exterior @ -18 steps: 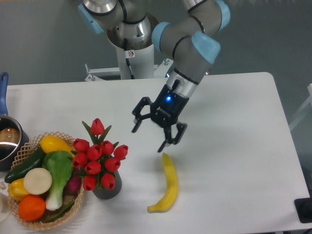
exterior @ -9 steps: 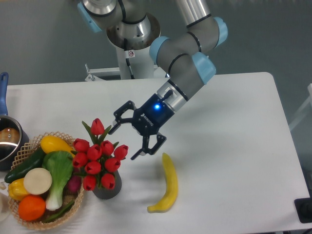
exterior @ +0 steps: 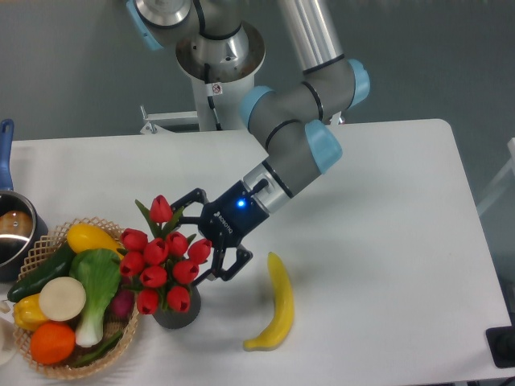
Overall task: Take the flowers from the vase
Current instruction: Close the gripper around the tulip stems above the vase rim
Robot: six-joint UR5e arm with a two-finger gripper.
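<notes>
- My black two-finger gripper (exterior: pixel 195 245) is spread wide beside the red tulip flowers (exterior: pixel 163 263)
- I should clamp the stems low, then lift straight out of the dark grey cylindrical vase (exterior: pixel 179 315)

Red tulip flowers (exterior: pixel 163 261) with green leaves stand bunched upright; short dark grey vase (exterior: pixel 179 314) seemingly upright, mostly hidden.

Single fixed camera, high, facing robot base at 12 o'clock, looking steeply down on white rectangular table (exterior: pixel 386 201); mid-range view.
</notes>
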